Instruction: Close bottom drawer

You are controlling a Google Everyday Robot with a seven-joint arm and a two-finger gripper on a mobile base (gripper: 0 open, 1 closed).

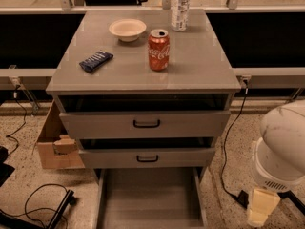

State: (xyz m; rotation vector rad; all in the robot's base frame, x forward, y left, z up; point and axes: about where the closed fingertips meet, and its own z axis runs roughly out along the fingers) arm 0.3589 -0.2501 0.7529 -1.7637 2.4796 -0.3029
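Three drawers (145, 123); one each: can (158, 49), bowl (127, 29), bottle (180, 6), snack bar (96, 61), box (55, 144), gripper (259, 213) low right.

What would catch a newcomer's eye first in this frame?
The red cola can stands upright near the middle of the grey cabinet top. Below, the grey bottom drawer is pulled far out, its plain interior showing. At lower right, the cream-coloured gripper hangs under the robot's bulky white arm, right of the cabinet and apart from the drawer.
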